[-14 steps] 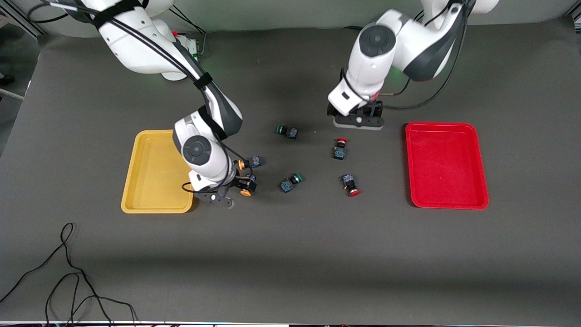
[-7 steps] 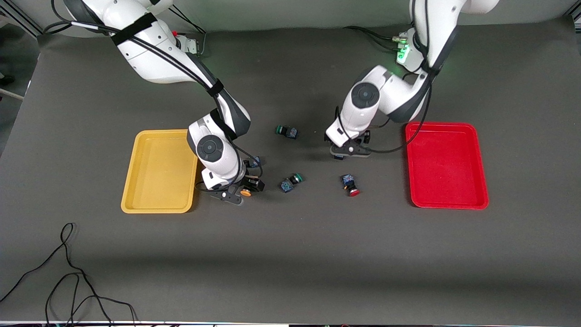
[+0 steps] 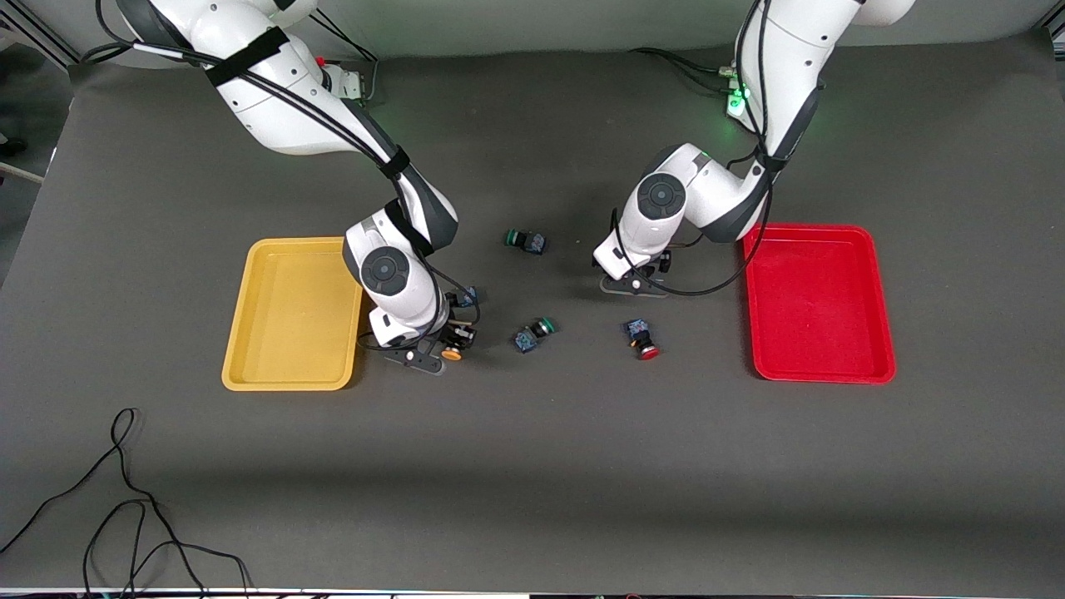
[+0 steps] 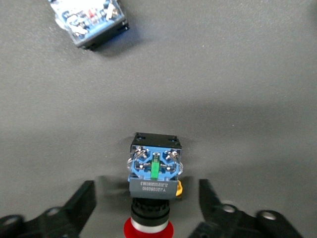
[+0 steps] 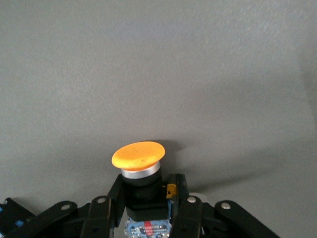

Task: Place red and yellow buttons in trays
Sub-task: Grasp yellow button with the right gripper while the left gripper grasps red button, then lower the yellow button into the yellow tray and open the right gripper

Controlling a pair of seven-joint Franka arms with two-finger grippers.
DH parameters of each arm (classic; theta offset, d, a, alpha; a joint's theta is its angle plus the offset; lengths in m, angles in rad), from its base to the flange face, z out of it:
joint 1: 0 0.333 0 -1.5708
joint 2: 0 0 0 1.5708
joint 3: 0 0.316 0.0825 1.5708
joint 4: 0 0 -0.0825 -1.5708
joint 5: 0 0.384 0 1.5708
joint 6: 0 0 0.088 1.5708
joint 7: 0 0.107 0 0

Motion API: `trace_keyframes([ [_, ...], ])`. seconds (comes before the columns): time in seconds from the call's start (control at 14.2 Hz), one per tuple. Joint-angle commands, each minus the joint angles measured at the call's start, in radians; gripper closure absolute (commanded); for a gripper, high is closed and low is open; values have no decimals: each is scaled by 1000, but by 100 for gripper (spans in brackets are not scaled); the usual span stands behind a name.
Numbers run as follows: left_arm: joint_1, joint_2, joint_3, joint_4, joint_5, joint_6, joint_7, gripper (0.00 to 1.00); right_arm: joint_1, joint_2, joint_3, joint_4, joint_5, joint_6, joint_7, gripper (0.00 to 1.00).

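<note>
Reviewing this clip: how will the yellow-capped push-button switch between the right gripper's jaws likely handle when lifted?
The yellow-capped push-button switch with black-and-blue plastic body looks rigid and probably light. The right gripper has its jaws closed on the squarish body below the cap, so it should hold firm. If it slips, the wide round cap may make it roll or tip.

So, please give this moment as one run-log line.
right gripper: shut on yellow button | left gripper: open around red button | trays: no buttons

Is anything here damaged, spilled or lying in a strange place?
Nothing stands out. Both trays, yellow and red, sit flat and empty; the buttons lie on their sides on the table, none broken.
</note>
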Motion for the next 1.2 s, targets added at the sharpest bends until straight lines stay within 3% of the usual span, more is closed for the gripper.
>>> trace_keyframes([
  [0.0, -13, -2, 10, 16, 24, -7, -44, 72, -25, -119, -29, -9, -29, -147, -48, 80],
  [0.21, -13, -19, 10, 34, 22, -37, -64, 75, -117, -280, -38, -46, -29, -348, -236, 80],
  [0.35, -8, -62, 8, 97, 18, -184, -79, 75, -138, -380, -119, -160, -29, -356, -368, 80],
  [0.49, -6, -128, 8, 181, 8, -376, -76, 75, -137, -463, -211, -308, -27, -309, -457, 80],
  [0.71, 24, -226, 8, 362, -57, -666, -62, 75, -138, -509, -291, -556, -27, -86, -484, 77],
  [0.85, 75, -261, 7, 477, -82, -815, -51, 75, -143, -476, -342, -617, -27, 39, -562, 66],
  [0.92, 102, -278, 8, 490, -84, -846, -29, 75, -143, -454, -362, -615, -26, 55, -582, 54],
  [0.99, 150, -301, 10, 484, -85, -857, 16, 75, -143, -446, -364, -615, -17, 67, -582, 1],
  [1.13, 283, -350, 10, 453, -88, -906, 144, 75, -138, -468, -364, -606, -15, 46, -567, 0],
])
